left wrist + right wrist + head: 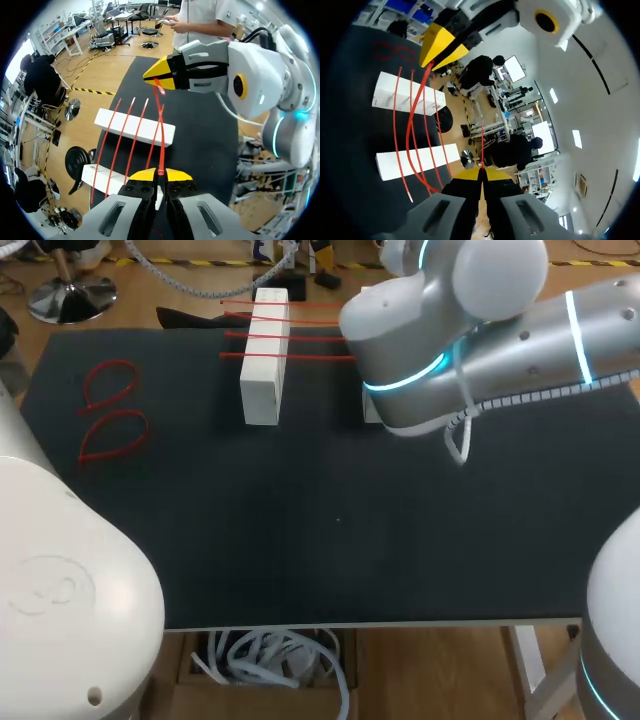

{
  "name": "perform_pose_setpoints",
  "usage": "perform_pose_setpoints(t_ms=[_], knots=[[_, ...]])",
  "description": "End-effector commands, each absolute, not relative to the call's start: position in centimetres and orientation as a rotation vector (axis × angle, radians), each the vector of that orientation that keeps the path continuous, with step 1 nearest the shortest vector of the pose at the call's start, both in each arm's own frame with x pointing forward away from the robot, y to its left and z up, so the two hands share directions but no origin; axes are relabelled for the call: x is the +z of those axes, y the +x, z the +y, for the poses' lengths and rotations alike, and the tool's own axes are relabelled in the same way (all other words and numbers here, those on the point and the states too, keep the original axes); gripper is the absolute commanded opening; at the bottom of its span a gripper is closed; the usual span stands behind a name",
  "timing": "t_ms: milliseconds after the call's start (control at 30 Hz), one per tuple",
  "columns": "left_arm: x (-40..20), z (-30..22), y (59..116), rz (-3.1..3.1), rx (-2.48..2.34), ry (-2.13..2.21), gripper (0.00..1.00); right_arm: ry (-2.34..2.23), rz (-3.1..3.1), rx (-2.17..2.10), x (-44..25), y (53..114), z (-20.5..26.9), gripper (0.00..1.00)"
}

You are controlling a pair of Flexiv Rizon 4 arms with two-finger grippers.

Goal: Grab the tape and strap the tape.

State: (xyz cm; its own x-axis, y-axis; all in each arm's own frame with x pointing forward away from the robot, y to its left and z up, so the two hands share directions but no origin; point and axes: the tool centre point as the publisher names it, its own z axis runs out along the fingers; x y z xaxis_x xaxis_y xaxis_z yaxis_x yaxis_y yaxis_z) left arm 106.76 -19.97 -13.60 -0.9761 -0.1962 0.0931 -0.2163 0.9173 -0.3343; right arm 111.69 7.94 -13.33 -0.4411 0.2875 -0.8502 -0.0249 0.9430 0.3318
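A red tape (161, 132) is stretched above the table between my two grippers. My left gripper (160, 173) is shut on one end, and my right gripper (159, 81) ahead of it pinches the other. From the right wrist, the same red tape (411, 127) curves from my right gripper (481, 172), shut on it, round to my left gripper (434, 56). A thin tail sticks out past the right fingertips. In the head view my right arm (450, 350) hides both grippers.
Two white blocks (134, 127) (98, 176) lie parallel on the black mat, with four more red tapes (290, 335) laid across them. One white block (265, 355) shows in the head view. Two looped red tapes (112, 410) lie at the mat's far left.
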Motion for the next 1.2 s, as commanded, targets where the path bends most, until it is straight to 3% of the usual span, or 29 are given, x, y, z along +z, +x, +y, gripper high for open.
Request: perform_pose_setpoints(t_ms=[33, 1200], knots=[[-13.5, -20.0, 106.7, -3.02, 0.53, 0.327, 0.0, 0.249, 2.024, 0.202, -12.9, 111.8, 9.1, 0.0], [-13.5, -20.0, 106.7, -3.02, 0.53, 0.327, 0.0, 0.044, 2.028, 0.134, -14.1, 111.0, 13.6, 0.0]])
